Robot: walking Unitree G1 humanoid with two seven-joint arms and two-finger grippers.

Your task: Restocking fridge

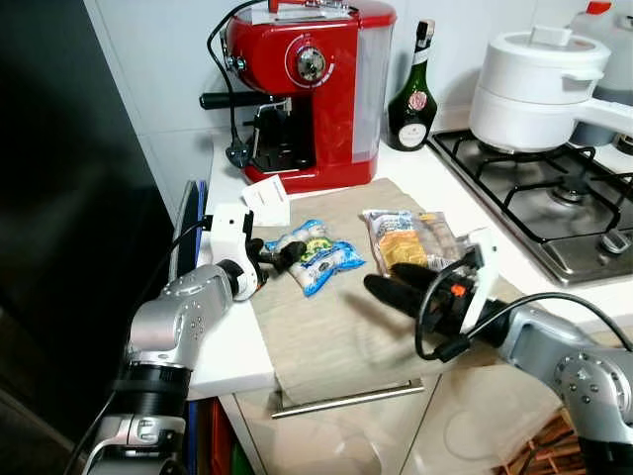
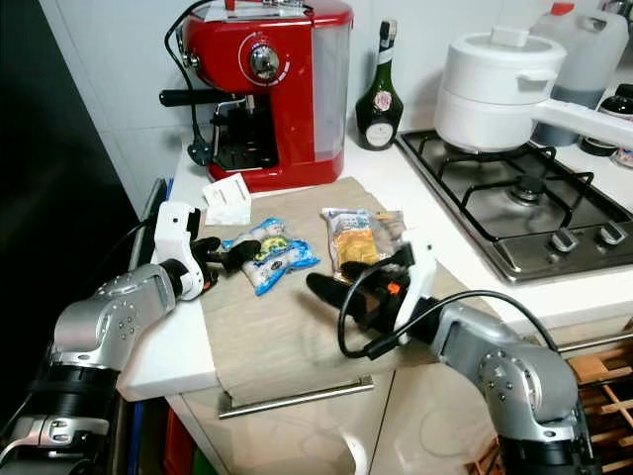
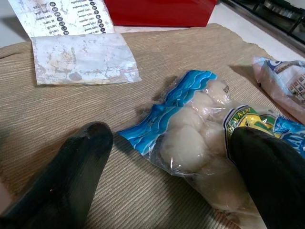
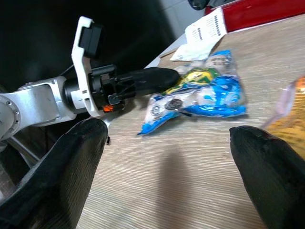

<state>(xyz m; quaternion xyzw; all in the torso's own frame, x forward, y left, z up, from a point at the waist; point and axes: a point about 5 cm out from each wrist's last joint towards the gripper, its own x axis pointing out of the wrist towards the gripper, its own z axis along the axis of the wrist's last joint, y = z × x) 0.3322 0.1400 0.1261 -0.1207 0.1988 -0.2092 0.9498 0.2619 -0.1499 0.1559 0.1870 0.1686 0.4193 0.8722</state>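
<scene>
Kitchen counter with beige woven mat [image 1: 336, 336] laid beside gas hob [image 1: 554, 208]. On the mat, blue-and-green bag of white mozzarella balls [image 1: 315, 256], lying flat near the mat's left edge; just to its right, clear packet of yellow-orange food [image 1: 401, 239]. Left gripper [image 1: 282, 257] at the bag's left end, fingers spread apart on either side of it, one finger [image 3: 267, 176] resting over the printed label, the other [image 3: 62, 181] on bare mat; bag not clamped. Right gripper [image 1: 396, 285] low over the mat's middle, fingers parted and empty, pointed toward the bag. Folded paper slip [image 1: 266, 199] at the mat's far left corner. Behind, red espresso machine [image 1: 307, 84], dark green bottle [image 1: 412, 94], white pot [image 1: 539, 89] on the hob.
</scene>
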